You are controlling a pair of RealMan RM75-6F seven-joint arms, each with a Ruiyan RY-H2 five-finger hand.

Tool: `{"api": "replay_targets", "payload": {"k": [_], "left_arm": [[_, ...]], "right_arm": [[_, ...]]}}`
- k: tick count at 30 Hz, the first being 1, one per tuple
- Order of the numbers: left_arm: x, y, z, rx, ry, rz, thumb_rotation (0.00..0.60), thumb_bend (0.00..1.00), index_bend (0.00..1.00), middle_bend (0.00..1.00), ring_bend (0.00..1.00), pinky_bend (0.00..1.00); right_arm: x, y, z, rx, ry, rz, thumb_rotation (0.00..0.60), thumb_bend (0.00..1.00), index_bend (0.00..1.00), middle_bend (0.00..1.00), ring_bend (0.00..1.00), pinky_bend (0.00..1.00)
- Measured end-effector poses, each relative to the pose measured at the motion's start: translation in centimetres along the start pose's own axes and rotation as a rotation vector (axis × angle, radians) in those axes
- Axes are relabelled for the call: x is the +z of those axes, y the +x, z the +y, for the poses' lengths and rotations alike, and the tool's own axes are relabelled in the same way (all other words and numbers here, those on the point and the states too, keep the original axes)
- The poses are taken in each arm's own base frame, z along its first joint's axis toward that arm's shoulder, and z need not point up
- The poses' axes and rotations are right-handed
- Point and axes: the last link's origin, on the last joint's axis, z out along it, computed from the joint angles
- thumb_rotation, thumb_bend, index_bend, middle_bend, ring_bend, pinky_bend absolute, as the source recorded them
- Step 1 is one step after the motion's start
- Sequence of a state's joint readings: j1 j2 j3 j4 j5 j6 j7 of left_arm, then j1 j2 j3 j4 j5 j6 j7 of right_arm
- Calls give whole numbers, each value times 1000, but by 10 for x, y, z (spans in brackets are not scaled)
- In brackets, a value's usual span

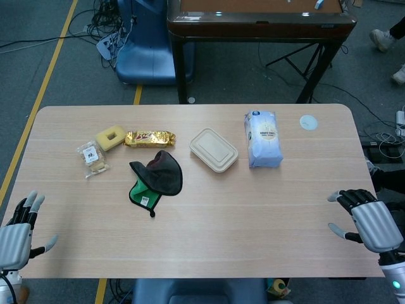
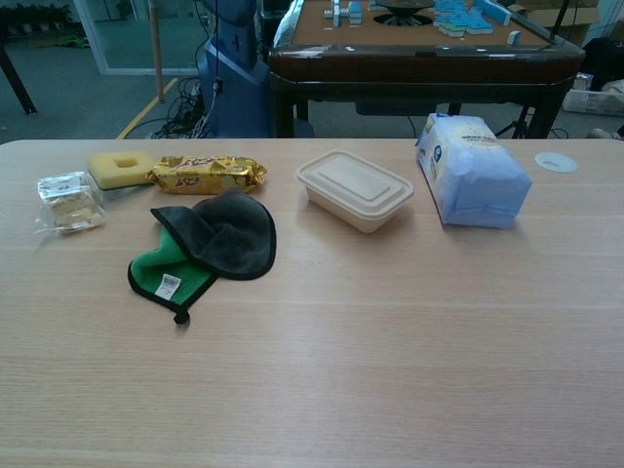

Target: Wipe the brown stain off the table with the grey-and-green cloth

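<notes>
Behind our table (image 1: 253, 209) we see a grey floor with yellow lines, a blue chair and a dark brown table. Our table is light wood.

Our left hand (image 1: 16, 235) is at the near left corner, over the table top. Its fingers are spread apart and it holds nothing. Our right hand (image 1: 370, 221) is at the near right edge. Its fingers are apart too, a bit bent, and it holds nothing. Both hands are far from the cloth (image 1: 157, 178).

We see the cloth lying left of the middle of the table. It is folded over, grey on top with green showing below. We cannot see a brown stain.

Near the cloth are a yellow sponge (image 1: 110, 137), a gold snack bar (image 1: 149, 138) and a small clear packet (image 1: 92, 158). A tan box with a lid (image 1: 214, 149) and a blue and white bag (image 1: 262, 139) sit more to the right.
</notes>
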State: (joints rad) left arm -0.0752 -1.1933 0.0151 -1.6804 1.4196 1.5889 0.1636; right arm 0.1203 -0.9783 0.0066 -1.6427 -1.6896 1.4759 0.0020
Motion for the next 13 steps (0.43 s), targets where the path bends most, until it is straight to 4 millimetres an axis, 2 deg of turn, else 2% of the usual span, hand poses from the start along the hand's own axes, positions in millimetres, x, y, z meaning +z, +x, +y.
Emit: {"api": "replay_targets", "payload": {"k": [13], "left_arm": [[0,3,0,-9,2,9,600,170,75,0,38,343]], "right_arm": [[-1,0,0,4,-2,3,600,249,366,363,309,293]]}}
